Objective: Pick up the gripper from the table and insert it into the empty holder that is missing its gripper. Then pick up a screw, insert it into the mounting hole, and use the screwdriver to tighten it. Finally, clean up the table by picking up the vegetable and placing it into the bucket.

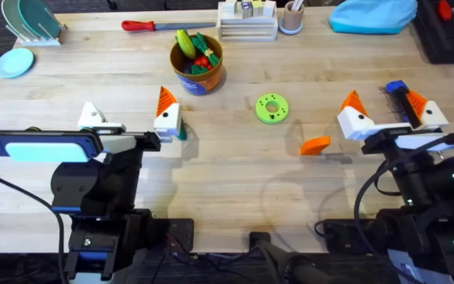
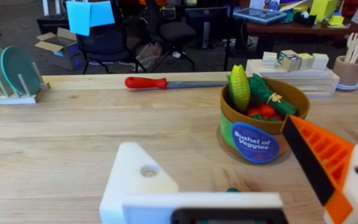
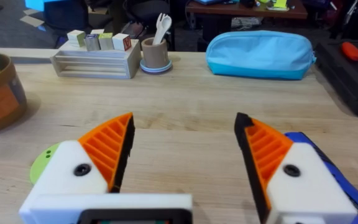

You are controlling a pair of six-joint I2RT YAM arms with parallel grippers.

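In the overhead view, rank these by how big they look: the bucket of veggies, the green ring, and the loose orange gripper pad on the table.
1. The bucket, clearly largest.
2. The green ring.
3. The orange gripper pad, only slightly smaller than the ring, so that order is unsure.

Pale matt wood table, ribbed orange plastic gripper, glossy red-handled steel screwdriver

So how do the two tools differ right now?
The left tool has an orange ribbed pad on one white block only; the other block is bare, showing its screw hole. The right tool has orange pads on both blocks. A blue driver lies by the right tool. Both are open, just above the table.
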